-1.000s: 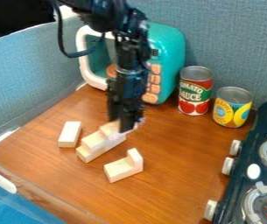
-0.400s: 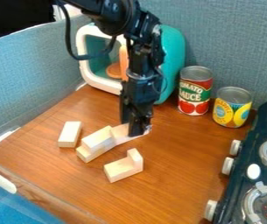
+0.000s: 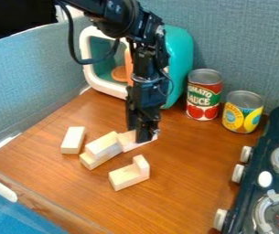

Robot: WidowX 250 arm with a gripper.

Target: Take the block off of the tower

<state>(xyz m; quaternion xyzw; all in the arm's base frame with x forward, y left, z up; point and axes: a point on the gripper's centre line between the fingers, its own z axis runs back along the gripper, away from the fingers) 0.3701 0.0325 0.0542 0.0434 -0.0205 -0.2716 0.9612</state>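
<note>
- You have the arm (image 3: 146, 89) hanging down over the far end of the tower (image 3: 93, 160), its jaws at a pale block (image 3: 126, 142).
- That block sits just beside the tower's upper block (image 3: 102, 145), on the side toward the cans, with wood showing on both sides of the near jaw. You can't tell from here whether the jaws are clenched on it or merely straddling it.
- Nor can you tell whether the block bears on the surface (image 3: 184, 183) or on part of the tower.
- Judge the step as the removal itself, likely near its end: the block looks clear of the upper block's top, but the jaws are down at it.
- If it is off and resting on the surface, your next move is to release and rise straight up. If it still bears on the tower, secure the grip, lift, then carry it away sideways.
- Watch the close neighbour: a sideways drag or twist could knock the upper block.
- For a set-down, steer clear of the lone block (image 3: 73, 140) and the upright block (image 3: 142, 167).
</note>
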